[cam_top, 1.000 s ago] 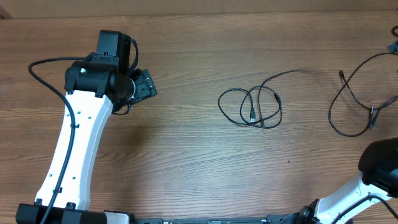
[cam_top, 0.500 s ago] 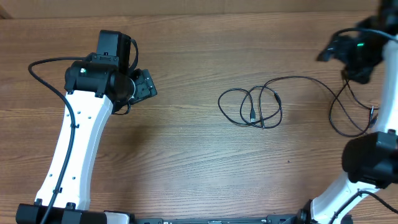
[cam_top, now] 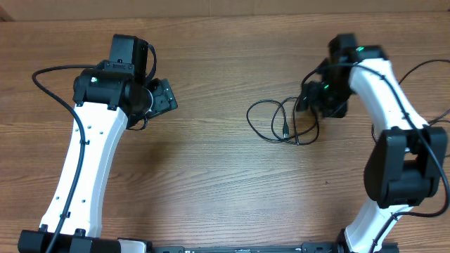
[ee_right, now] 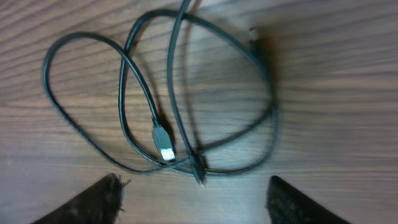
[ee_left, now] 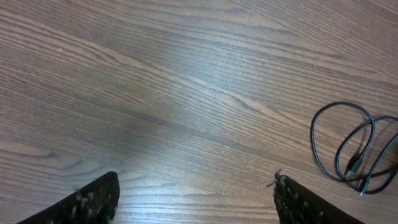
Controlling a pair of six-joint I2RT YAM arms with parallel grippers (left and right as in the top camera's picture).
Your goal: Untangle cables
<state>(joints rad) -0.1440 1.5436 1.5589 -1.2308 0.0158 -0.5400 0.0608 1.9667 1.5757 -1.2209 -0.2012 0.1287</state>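
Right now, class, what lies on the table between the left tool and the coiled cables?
Nothing: only bare wooden table between the left tool and the cables. The overhead view shows the whole stretch; the left wrist view agrees.

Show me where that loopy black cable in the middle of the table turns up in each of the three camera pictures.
Overhead: the black cable lies right of centre on the table.
Left wrist: it sits at the right edge, in the lower half.
Right wrist: it fills the middle of the picture.
Shared landmark: the plug end lying inside the loops, also visible overhead and from the left wrist.
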